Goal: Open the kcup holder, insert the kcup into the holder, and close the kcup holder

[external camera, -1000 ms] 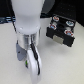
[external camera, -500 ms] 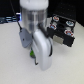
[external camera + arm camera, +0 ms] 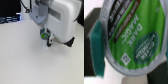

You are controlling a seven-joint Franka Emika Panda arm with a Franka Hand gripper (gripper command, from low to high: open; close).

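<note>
The kcup [image 3: 44, 35] is a small green pod held a little above the white table [image 3: 25, 62]. My gripper [image 3: 46, 38] is shut on it, pointing down from the white arm [image 3: 60, 20]. In the wrist view the kcup [image 3: 131, 35] fills the picture, its green lid with white lettering facing the camera. One dark finger [image 3: 93, 34] presses against the pod's side. The kcup holder is mostly hidden behind the arm. A black sliver [image 3: 70, 44] at the exterior view's right may be part of it; I cannot tell.
A dark object with blue marks [image 3: 10, 19] lies at the back on the exterior view's left. The white tabletop stretches in front of the gripper.
The gripper has risen from the table with the kcup in it and shifted toward the exterior view's right. The arm now covers the black holder that showed earlier.
</note>
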